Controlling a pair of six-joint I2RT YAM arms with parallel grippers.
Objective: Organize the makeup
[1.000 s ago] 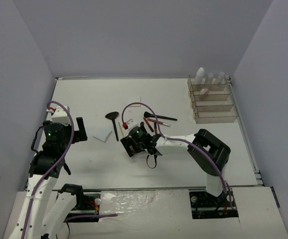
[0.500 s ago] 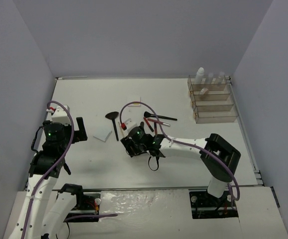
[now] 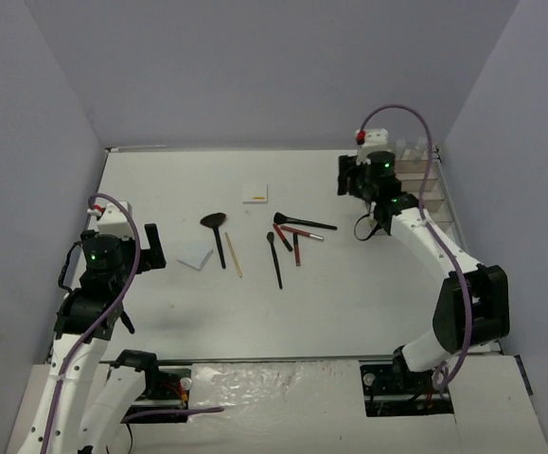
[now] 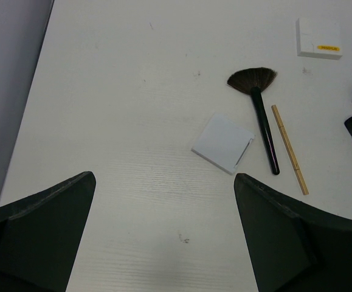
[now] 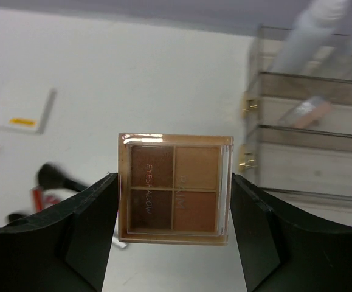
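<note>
My right gripper (image 5: 174, 188) is shut on the brown eyeshadow palette (image 5: 174, 188) and holds it above the table, left of the clear organizer (image 5: 309, 121). In the top view the right gripper (image 3: 363, 180) is a little right of centre. My left gripper (image 4: 163, 182) is open and empty above bare table; in the top view it (image 3: 150, 248) is at the left. A white square pad (image 4: 223, 143), a black fan brush (image 4: 258, 103) and a tan pencil (image 4: 289, 149) lie ahead of it. A second white pad (image 3: 256, 193), black brushes (image 3: 274, 257) and red pencils (image 3: 297, 248) lie mid-table.
The clear tiered organizer (image 3: 425, 184) stands at the far right edge, with white-capped bottles (image 5: 312, 30) on its top tier. Grey walls close the table on the left, back and right.
</note>
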